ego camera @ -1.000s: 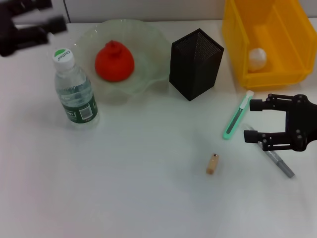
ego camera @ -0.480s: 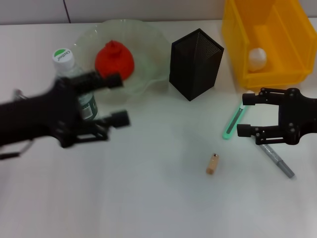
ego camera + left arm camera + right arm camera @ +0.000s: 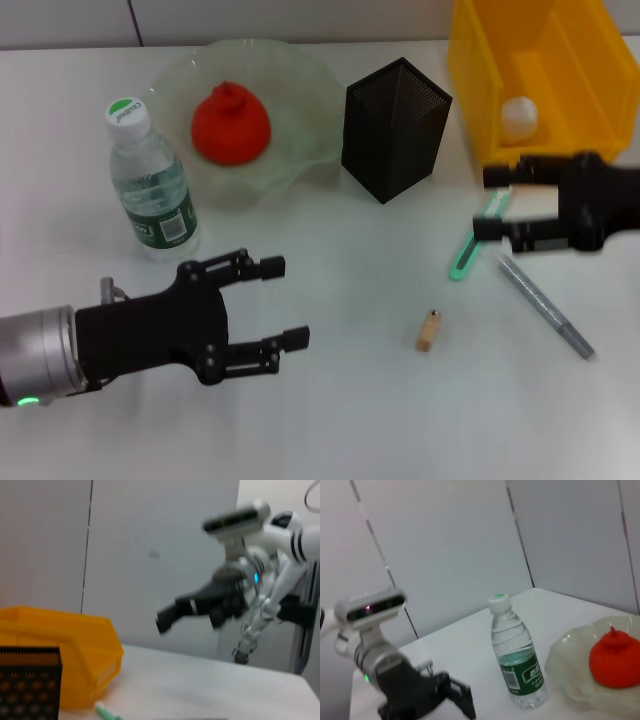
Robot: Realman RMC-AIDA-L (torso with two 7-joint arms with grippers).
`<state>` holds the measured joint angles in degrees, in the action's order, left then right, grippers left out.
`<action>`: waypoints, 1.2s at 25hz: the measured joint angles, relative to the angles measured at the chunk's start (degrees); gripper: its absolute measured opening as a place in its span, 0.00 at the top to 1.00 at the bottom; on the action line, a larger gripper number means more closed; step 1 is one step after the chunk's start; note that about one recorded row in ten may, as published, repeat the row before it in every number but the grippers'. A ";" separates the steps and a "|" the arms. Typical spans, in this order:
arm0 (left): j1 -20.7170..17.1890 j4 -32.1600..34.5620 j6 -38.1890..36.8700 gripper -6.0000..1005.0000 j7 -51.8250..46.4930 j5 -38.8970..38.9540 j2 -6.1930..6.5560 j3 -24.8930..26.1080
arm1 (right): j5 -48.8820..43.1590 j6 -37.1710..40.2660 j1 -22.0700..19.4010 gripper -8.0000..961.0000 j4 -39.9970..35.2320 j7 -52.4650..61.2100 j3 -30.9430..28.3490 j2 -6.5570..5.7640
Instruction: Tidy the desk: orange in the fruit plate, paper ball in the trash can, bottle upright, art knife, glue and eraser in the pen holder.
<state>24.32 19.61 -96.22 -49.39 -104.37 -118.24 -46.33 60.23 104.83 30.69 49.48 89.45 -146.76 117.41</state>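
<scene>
At centre right of the head view, the right gripper (image 3: 492, 203) hangs wide open and empty over the green art knife (image 3: 478, 238).

Low left, the left gripper (image 3: 278, 306) gapes empty; its reach toward the eraser (image 3: 429, 331) risks rolling it away, or arms colliding.
</scene>
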 joint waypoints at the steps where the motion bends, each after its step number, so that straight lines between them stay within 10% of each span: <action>1: -0.01 -0.14 0.60 0.20 0.25 -0.54 -0.01 0.00 | -0.06 0.15 0.75 0.14 0.97 3.16 0.16 -0.18; 12: 0.33 -0.33 2.81 0.20 0.43 -1.96 -0.21 0.01 | -10.80 -1.46 10.49 0.14 12.35 39.88 15.62 -2.61; 30: 1.46 -0.97 3.67 0.20 -0.22 -1.94 -0.35 0.00 | -28.51 -13.07 15.31 0.14 11.90 58.61 36.98 -1.74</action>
<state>25.77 18.64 -92.55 -49.61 -106.31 -118.59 -46.32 31.72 91.77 46.01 61.38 148.07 -109.78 115.67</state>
